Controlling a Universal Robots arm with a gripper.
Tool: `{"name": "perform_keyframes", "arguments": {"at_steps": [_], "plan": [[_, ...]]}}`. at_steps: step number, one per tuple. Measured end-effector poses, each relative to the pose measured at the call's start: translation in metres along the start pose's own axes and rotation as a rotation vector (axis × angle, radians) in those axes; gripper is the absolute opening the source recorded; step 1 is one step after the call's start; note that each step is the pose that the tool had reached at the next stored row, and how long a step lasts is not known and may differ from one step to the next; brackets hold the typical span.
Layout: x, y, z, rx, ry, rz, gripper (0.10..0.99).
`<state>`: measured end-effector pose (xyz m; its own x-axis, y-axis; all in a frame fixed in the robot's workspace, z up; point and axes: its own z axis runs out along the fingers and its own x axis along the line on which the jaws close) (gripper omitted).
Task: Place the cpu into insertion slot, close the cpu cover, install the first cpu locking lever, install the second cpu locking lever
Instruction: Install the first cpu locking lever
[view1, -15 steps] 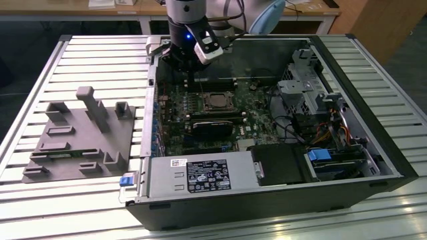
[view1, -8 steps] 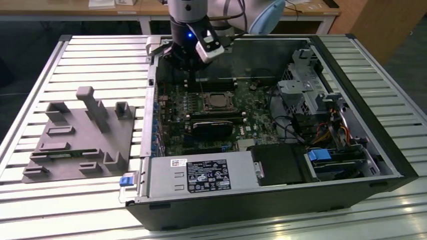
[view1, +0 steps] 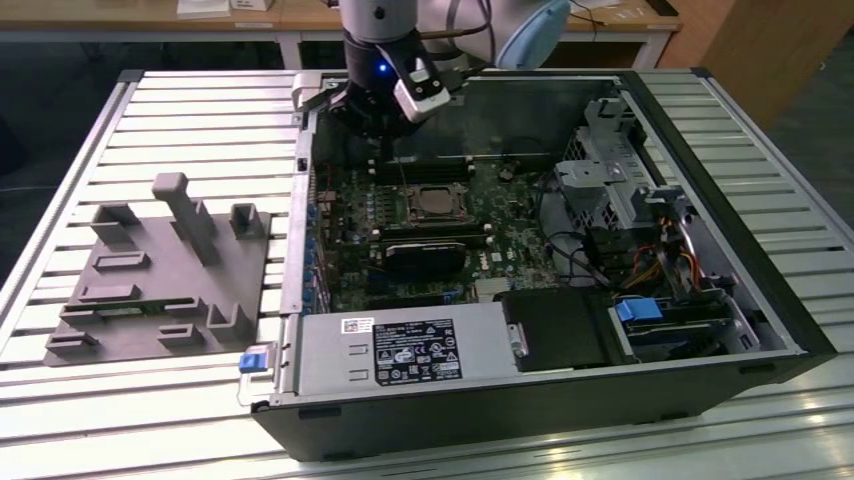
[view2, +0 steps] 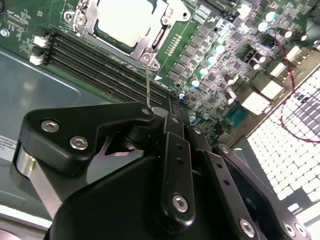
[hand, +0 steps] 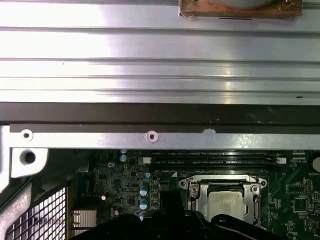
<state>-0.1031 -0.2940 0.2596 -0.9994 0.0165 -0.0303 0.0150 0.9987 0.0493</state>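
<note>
The cpu (view1: 434, 203) (view2: 125, 22) (hand: 225, 204), a dull silver square, lies flat in the insertion slot on the motherboard, and the slot itself is hidden beneath it. The silver cpu cover (view2: 150, 47) (hand: 220, 181) lies down around the chip like a frame. A thin locking lever (view2: 148, 85) rises from the cover's corner towards my gripper. My gripper (view1: 378, 130) (view2: 175, 102) hangs over the memory slots just beyond the socket, its black fingers (view2: 172, 135) drawn together. The lever's end stands beside the fingers, not visibly between them.
The open computer case (view1: 747, 250) lies on a slatted metal table. Memory slots (view2: 100, 60), a black fan shroud (view1: 424, 255), a power supply (view1: 400, 350) and a drive cage (view1: 607, 170) surround the socket. A grey fixture (view1: 154, 275) sits at the exterior view's left.
</note>
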Motion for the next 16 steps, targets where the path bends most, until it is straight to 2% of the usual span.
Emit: {"name": "perform_keyframes", "arguments": {"at_steps": [4, 7, 16], "plan": [[-0.0038, 0.0036, 0.0009, 0.0, 0.0, 0.0, 0.106], [-0.0096, 0.0046, 0.0015, 0.0, 0.0001, 0.0, 0.106], [-0.0403, 0.0054, 0.0044, 0.0, 0.0007, 0.0, 0.106]]}}
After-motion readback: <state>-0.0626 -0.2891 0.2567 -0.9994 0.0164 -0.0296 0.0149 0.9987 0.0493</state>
